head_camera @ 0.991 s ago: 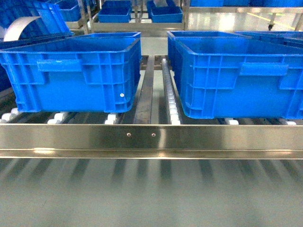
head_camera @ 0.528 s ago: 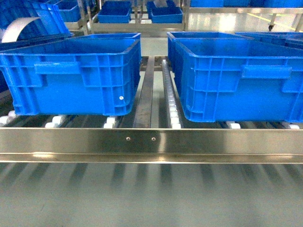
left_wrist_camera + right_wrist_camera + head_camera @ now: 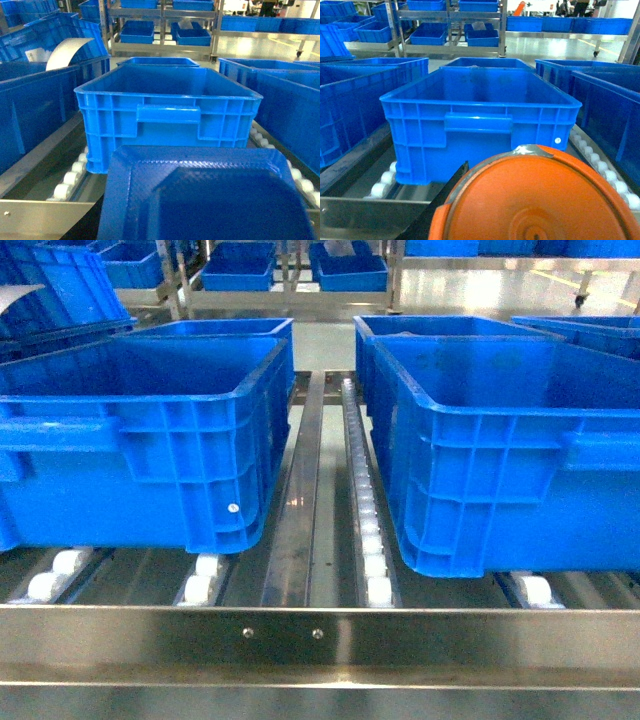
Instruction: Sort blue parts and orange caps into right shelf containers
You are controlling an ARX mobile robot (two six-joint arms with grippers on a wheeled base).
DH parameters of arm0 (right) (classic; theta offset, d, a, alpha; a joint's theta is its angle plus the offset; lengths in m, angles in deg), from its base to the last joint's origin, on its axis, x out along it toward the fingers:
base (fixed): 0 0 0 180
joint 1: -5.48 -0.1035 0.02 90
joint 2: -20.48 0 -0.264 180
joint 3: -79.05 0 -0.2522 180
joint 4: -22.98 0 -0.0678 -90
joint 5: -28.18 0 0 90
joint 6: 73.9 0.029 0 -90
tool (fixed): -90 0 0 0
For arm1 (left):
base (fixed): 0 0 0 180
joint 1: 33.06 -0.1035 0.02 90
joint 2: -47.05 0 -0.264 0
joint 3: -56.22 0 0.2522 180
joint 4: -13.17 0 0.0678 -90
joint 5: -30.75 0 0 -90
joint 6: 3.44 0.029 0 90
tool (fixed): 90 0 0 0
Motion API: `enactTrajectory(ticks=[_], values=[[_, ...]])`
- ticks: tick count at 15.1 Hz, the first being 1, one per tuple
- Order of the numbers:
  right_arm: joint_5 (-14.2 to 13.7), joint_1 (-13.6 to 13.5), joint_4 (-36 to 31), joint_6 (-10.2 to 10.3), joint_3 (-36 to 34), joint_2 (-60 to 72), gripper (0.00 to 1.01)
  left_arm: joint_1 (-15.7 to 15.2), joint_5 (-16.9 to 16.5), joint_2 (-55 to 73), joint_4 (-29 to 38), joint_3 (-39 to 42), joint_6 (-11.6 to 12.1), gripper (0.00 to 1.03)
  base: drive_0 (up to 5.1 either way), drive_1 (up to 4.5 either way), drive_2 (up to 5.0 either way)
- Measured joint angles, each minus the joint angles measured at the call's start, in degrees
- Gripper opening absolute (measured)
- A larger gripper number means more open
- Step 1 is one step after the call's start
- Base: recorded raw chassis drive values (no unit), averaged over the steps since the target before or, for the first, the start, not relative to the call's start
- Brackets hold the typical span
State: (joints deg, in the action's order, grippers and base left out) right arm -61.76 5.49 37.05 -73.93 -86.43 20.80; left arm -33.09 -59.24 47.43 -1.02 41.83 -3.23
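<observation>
Hands hidden, blue part (image 3: 210, 200) and orange cap (image 3: 540, 200) cropped close.

The head view counts two large blue bins at the front, one at left (image 3: 140, 440) and one at right (image 3: 510, 450). One blue part (image 3: 205, 195) fills the left wrist view's bottom, and one orange cap (image 3: 540, 195) the right wrist view's

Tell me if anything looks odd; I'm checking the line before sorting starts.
Mostly tidy: both front bins sit square on the rollers. One oddity: a curled white sheet sticks up from the stacked bins at the left wrist view's far left.
</observation>
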Motion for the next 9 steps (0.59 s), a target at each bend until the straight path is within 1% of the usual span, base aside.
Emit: enactTrajectory(ticks=[3,9], values=[[-0.02,0.0,0.07,0.0,0.0,0.0,0.42,0.0,0.04,0.0,0.0,0.0,0.0,0.42,-0.1,4.26,-4.4],[-0.02,0.0,0.04,0.0,0.0,0.0,0.42,0.0,0.04,0.0,0.07,0.0,0.0,0.42,0.0,0.0,0.0]])
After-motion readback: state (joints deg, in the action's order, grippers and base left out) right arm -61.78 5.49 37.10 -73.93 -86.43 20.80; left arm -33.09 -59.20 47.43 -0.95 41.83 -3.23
